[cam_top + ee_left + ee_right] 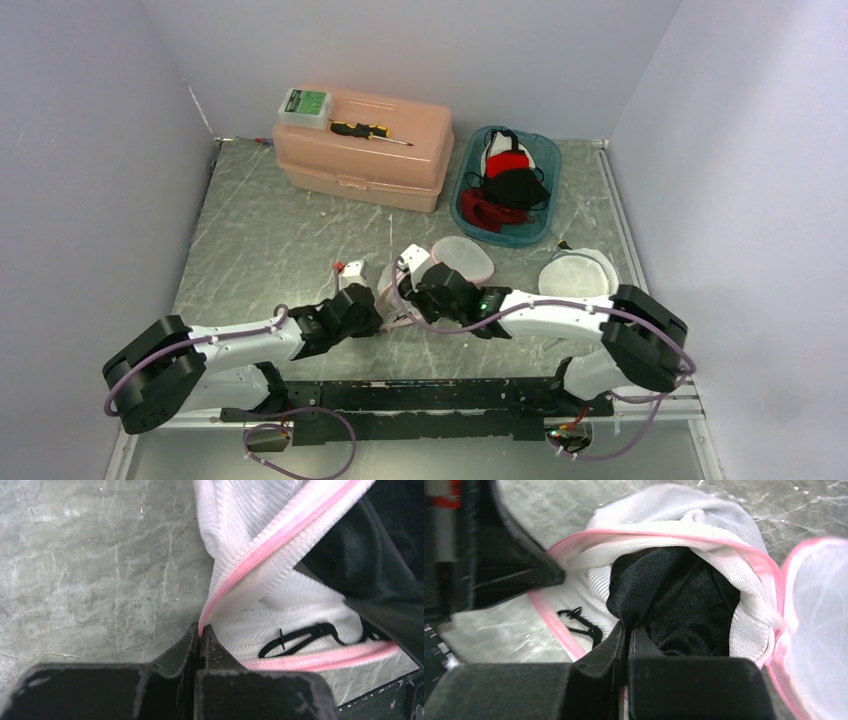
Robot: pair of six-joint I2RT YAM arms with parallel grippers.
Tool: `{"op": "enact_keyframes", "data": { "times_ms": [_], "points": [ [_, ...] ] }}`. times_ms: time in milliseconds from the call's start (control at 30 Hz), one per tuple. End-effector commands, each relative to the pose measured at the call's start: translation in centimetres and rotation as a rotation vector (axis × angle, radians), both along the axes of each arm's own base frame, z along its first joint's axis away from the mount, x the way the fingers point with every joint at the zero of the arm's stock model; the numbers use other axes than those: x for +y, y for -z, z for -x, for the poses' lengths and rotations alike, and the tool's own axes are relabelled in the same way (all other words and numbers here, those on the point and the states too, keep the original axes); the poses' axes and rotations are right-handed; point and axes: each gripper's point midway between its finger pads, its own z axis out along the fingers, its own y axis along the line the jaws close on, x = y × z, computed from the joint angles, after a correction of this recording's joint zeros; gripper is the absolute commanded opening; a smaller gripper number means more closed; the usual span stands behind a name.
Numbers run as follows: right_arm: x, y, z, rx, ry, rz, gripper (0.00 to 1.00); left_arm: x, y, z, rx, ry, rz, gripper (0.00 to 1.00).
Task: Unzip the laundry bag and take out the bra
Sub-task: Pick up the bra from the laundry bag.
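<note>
Two claws were clenched at once. On the left, my left claw (202,630) was pinched shut on the pink zipper (260,545) tape at the rim of the bag (235,520), low over the table (75,580). The bag lay at the near middle of the table, between my two wrists, its mouth already unzipped and gaping. Inside the mouth sat the bra (684,600), black and satiny, bunched into folds, with a thin strap (581,622) spilling onto the white mesh. On the right, my right claw (628,627) was closed on a fold of that black cloth at the near lip of the opening.

I judged the bra light, soft and rather slippery. A thin pinch of satin could slide out, and the strap or its hook might snag the mesh. A deeper bite on the bunched cup, or on a seam, seemed the safer hold, with the left claw anchoring the limp bag so it would not trail along.

No writing could be read. Far left, the small box (304,106) on the pink toolbox (362,155) carried a green label, too small to make out. The screwdriver (368,130) beside it and the blue bin (520,238) of clothes (505,180) farther right showed no brand.
</note>
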Motion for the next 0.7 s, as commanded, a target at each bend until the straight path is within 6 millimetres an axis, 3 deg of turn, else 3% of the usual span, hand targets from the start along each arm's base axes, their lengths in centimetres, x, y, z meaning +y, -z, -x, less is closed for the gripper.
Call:
{"op": "enact_keyframes", "data": {
  "times_ms": [0, 233, 367, 467, 600, 667],
  "points": [
    [-0.5, -2.2, 1.8, 0.045, -0.032, -0.081, 0.0, 1.4, -0.1, -0.4, -0.011, -0.015, -0.099, 0.03],
    [-0.8, -4.2, 3.9, 0.107, -0.094, -0.245, 0.0, 0.7, -0.7, -1.4, -0.02, -0.011, -0.124, 0.03],
    [-2.7, -5.6, 2.9, 0.107, 0.018, -0.392, 0.0, 0.5, 0.0, -1.3, -0.006, 0.004, -0.13, 0.03],
    [-4.5, -5.3, 2.1, 0.13, 0.112, -0.458, 0.0, 0.1, 0.7, -0.9, 0.012, 0.02, -0.113, 0.03],
    [-4.9, -4.0, 2.8, 0.175, 0.105, -0.435, 0.0, -0.7, 1.1, -0.4, 0.028, 0.055, -0.078, 0.03],
    [-4.8, -4.3, 2.9, 0.175, 0.094, -0.445, 0.16, -0.9, 1.1, -0.3, 0.034, 0.066, -0.076, 0.03]
  ]
}}
